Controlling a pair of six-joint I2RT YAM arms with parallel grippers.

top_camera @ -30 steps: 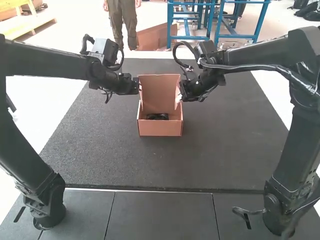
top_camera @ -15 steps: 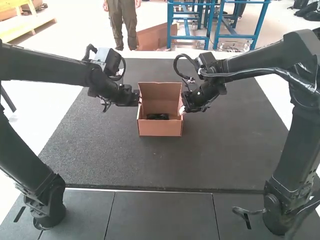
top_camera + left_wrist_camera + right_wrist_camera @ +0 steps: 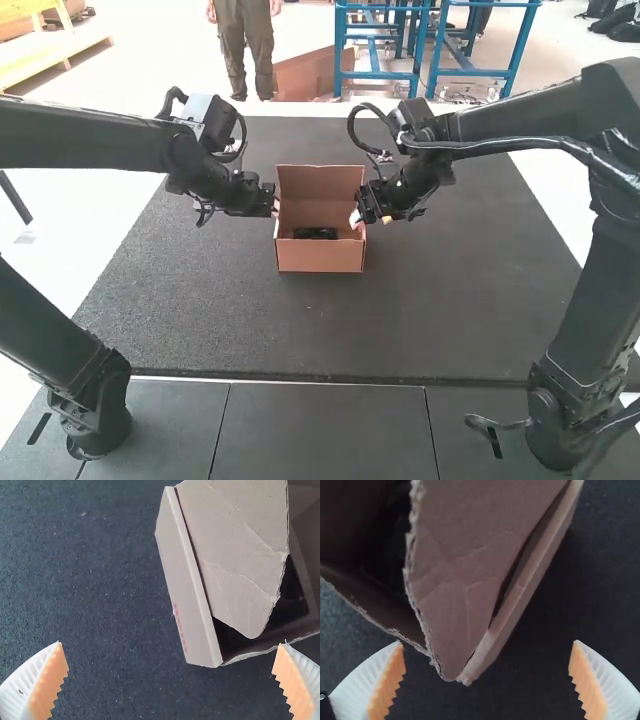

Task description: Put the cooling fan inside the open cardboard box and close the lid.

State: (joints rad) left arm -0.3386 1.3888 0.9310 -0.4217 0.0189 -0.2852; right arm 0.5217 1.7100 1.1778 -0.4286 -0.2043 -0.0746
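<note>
Both arms have dropped over the last second above the mat (image 3: 200, 290). The box (image 3: 320, 255) hasn't moved, but its lid (image 3: 320, 183) at the back stands a bit lower. The left gripper (image 3: 268, 200) and right gripper (image 3: 360, 215) now sit low against the sides. Both sets of jaws are spread wide, gripping nothing. The left flap (image 3: 235, 555) and right flap (image 3: 470, 580) lean inward. The fan (image 3: 316, 233) is already on the box floor, so I'd say only closing is left. The fan is just a dark shape in shadow. Can't tell if any finger touches cardboard.
</note>
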